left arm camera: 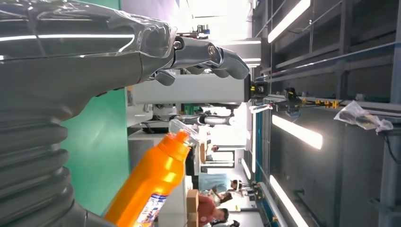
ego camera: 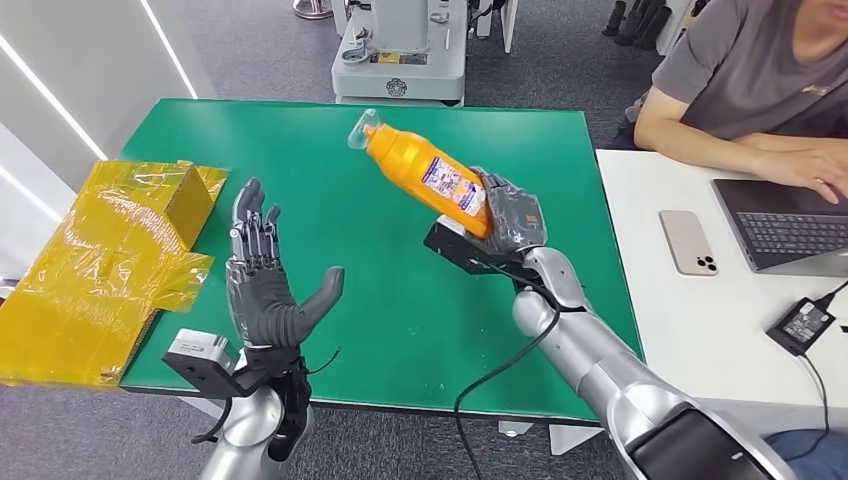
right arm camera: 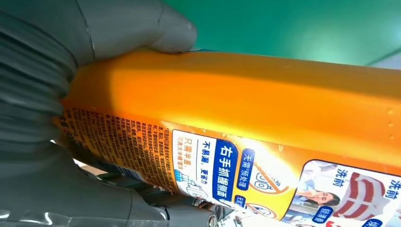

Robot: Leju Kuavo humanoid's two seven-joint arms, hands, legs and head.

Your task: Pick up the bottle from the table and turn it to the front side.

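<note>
I see the right hand [ego camera: 508,212] raised above the green surface [ego camera: 300,150], fingers wrapped around the base of the orange bottle [ego camera: 425,177], which tilts cap-away, label up; the left hand [ego camera: 262,292] stands upright, palm inward, fingers spread, holding nothing.

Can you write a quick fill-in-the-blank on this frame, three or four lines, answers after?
1. The orange bottle is held by the robot's ____ hand.
2. The left hand holds nothing and its fingers are ____.
3. The table under the robot's arms has a ____ top.
4. The phone lies on the ____ desk.

Answers: right; apart; green; white
</note>
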